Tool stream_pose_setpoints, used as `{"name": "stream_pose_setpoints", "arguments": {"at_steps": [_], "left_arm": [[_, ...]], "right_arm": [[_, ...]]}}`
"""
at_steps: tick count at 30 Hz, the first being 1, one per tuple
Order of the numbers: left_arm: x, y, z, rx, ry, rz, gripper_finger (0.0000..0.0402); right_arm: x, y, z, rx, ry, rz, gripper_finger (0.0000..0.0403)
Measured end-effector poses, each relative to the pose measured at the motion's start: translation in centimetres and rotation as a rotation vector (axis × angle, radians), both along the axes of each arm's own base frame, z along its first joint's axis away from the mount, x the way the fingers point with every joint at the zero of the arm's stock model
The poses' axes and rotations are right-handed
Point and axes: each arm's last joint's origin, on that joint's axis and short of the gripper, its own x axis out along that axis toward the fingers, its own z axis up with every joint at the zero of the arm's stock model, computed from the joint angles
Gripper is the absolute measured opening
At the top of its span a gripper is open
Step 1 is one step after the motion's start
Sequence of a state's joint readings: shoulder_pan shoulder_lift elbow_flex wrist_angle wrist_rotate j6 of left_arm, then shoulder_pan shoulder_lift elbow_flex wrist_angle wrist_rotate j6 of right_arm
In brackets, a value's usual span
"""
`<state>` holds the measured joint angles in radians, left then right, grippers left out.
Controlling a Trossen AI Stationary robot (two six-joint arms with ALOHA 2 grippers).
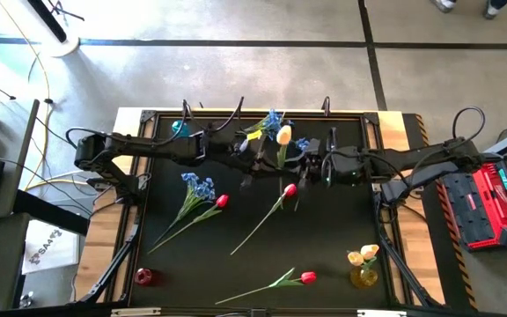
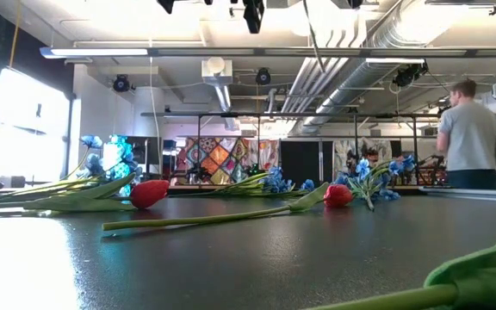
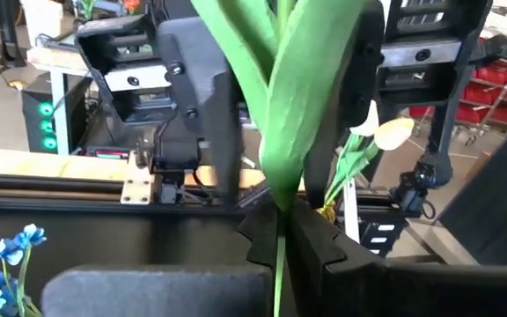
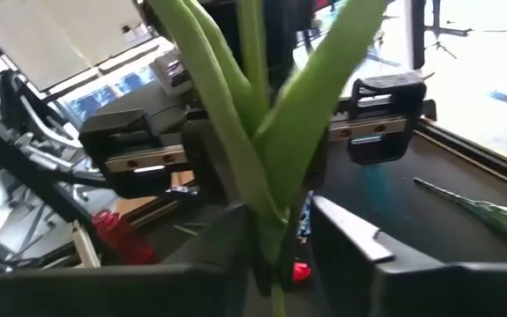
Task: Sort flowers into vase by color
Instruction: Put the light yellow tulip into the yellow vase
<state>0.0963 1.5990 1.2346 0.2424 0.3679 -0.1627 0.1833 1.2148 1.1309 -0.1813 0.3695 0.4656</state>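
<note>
A yellow tulip is held above the middle of the table, where both arms meet. My left gripper is shut on its green stem. My right gripper is open, its fingers on either side of the same stem and leaves. On the table lie a blue spray beside a red tulip, a second red tulip and a third. More blue sprays lie at the far edge. A yellow vase at the near right holds yellow tulips. My left gripper pinches the tulip's stem just below its leaves, between the two fingers. The fingers come level from the table's left and lie across the stem. The tulip stands roughly upright, blossom up, clear of the table.
A red vase stands at the near left corner and a blue vase at the far left. A person stands in the room beyond the table. The mat between the lying flowers is bare.
</note>
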Motion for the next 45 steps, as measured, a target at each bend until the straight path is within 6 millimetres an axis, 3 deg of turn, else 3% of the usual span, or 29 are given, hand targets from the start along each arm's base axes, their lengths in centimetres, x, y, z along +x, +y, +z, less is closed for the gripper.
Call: {"name": "stream_pose_setpoints", "arguments": {"at_steps": [5, 10, 15, 23, 32, 45], "left_arm": [[0.0, 0.0, -0.1, -0.003, 0.011, -0.009, 0.0], [0.0, 0.0, -0.2, -0.027, 0.026, -0.005, 0.0007], [-0.1, 0.0, -0.5, -0.032, 0.063, -0.005, 0.0041], [-0.2, 0.0, -1.3, -0.037, 0.141, 0.013, 0.0096], [-0.2, 0.1, -1.3, -0.036, 0.147, 0.021, 0.0103], [-0.2, 0.3, -1.4, -0.026, 0.152, 0.121, 0.0103]], "right_arm": [[0.0, 0.1, -0.1, -0.005, 0.011, 0.038, 0.0011], [-0.1, 0.1, -0.2, 0.012, 0.026, 0.04, 0.0011], [-0.9, 0.2, -0.5, 0.035, 0.101, 0.054, 0.0004], [-4.1, 0.1, 1.9, 0.051, 0.284, 0.047, 0.0001], [-8.3, 0.8, 4.3, 0.015, 0.482, -0.046, 0.0001], [-13.1, 3.9, 4.5, 0.006, 0.427, 0.031, 0.0]]}}
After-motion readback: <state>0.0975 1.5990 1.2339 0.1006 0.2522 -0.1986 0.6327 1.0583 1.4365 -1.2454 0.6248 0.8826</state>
